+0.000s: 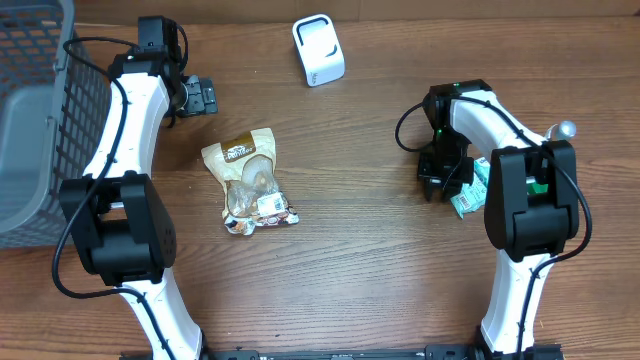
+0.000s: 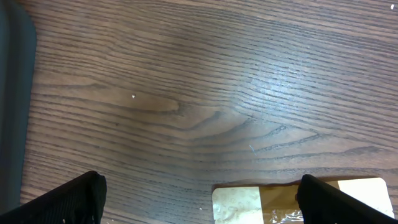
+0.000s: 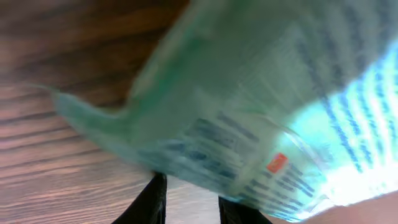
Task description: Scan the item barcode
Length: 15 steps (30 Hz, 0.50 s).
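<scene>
Green packet at the right gripper's fingertips

The green packet [image 3: 249, 93], glossy crinkled plastic with fine print and a small orange mark, lies against the tips of the right gripper [image 3: 191, 190]. That arm is folded back, with the wrist pointing down. Its jaws stand narrowly apart, and whether they pinch the packet cannot be told. Far to its left, the left gripper [image 1: 200, 97] gapes wide above the wood-grain table [image 1: 360, 250], with a tan snack bag [image 1: 250, 180] near its fingers.

Green printed packet [image 1: 465, 203] shows at right, well apart from white scanner [image 1: 318, 49].
</scene>
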### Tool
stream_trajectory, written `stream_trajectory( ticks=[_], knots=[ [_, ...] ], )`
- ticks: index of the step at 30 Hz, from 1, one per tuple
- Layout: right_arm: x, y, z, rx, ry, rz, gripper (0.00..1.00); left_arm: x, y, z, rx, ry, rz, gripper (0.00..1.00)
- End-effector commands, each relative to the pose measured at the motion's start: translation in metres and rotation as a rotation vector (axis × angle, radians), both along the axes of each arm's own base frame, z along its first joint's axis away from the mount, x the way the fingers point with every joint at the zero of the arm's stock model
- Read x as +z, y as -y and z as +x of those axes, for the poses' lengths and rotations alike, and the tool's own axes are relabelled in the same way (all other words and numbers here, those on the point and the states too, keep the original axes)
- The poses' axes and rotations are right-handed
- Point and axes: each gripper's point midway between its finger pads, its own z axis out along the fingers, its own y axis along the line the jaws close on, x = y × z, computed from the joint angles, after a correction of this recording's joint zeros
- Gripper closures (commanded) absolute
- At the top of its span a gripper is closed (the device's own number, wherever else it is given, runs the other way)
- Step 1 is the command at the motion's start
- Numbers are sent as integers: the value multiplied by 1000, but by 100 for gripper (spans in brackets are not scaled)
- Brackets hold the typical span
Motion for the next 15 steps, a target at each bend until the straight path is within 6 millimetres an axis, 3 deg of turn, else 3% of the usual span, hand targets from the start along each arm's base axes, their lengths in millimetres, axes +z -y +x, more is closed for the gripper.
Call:
stream_trajectory(
  ticks=[1,7,15],
  knots=[
    [-20,-19,-2,50,-13,92,67,8,-2,4,13,22,9,0],
    [-5,-22,20,64,49,103,66,8,-2,4,12,22,9,0],
    [30,-34,100,155,331,150,66,8,-2,4,13,22,9,0]
  ],
)
